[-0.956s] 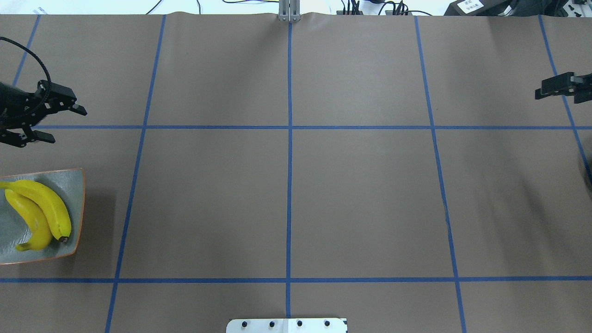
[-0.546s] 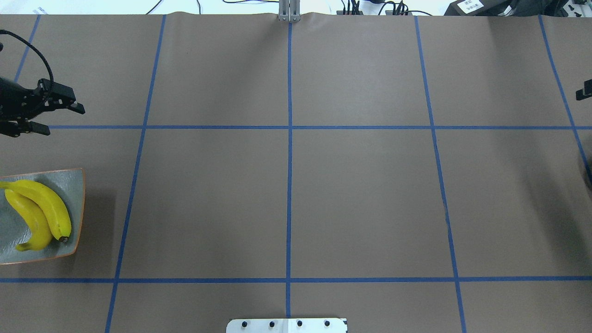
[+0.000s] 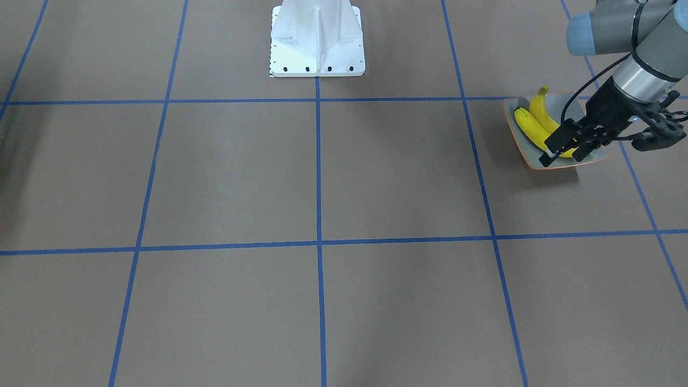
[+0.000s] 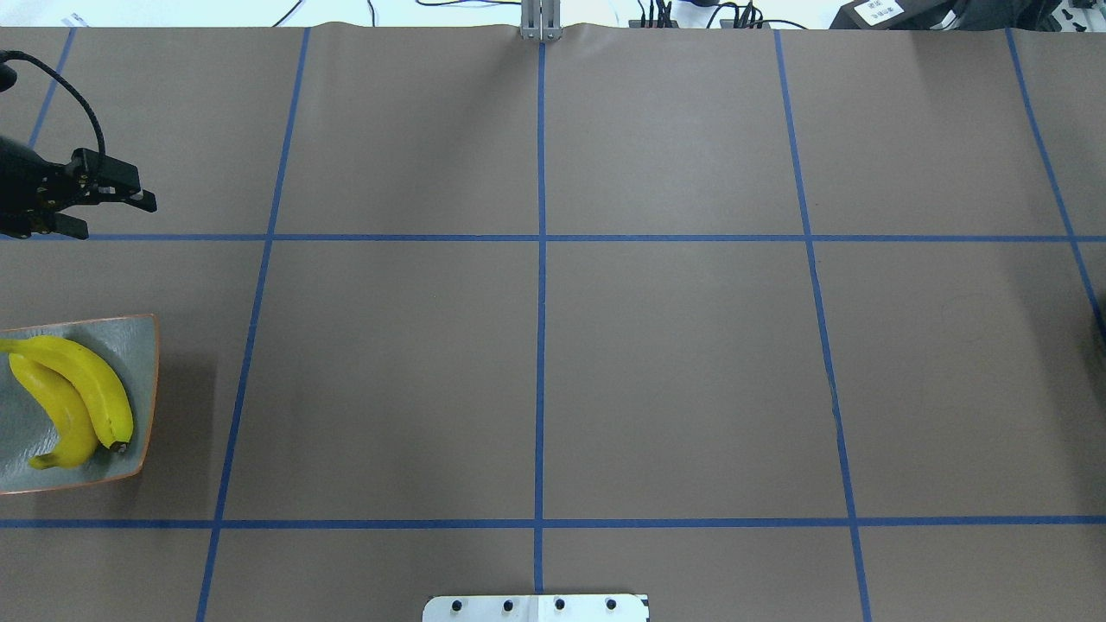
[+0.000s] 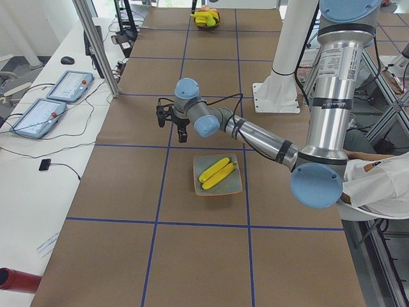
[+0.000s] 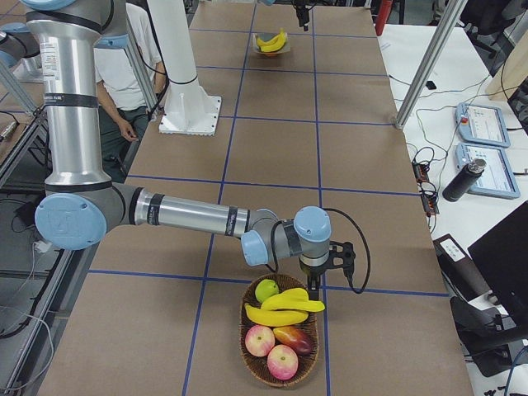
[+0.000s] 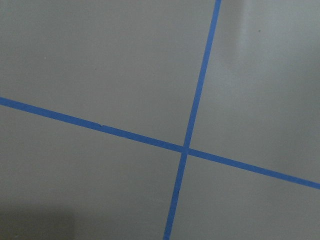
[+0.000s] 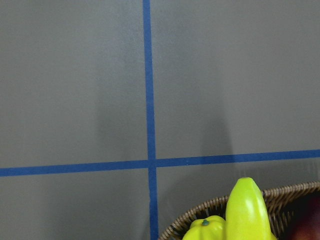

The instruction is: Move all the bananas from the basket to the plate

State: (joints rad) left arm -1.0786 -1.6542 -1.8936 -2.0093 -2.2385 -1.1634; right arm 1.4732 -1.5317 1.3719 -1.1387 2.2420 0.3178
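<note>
Two yellow bananas (image 4: 78, 393) lie side by side on the grey-green plate (image 4: 143, 345) at the table's left edge, also seen from the front as bananas (image 3: 532, 123) on the plate (image 3: 529, 161). My left gripper (image 4: 119, 218) hovers open and empty beyond the plate, over a blue tape line. The wicker basket (image 6: 247, 351) at the table's other end holds three more bananas (image 6: 285, 309). My right gripper (image 6: 317, 280) hangs just over the basket's rim, open. A banana tip (image 8: 245, 210) shows in the right wrist view.
Apples (image 6: 260, 340) and a green fruit (image 6: 266, 289) share the basket. The robot's white base (image 3: 317, 37) stands mid-table at the near edge. A person (image 5: 380, 185) sits beside the robot. Tablets (image 5: 51, 102) lie on a side table.
My left gripper has barely moved. My right gripper has slid out of that view on the right.
</note>
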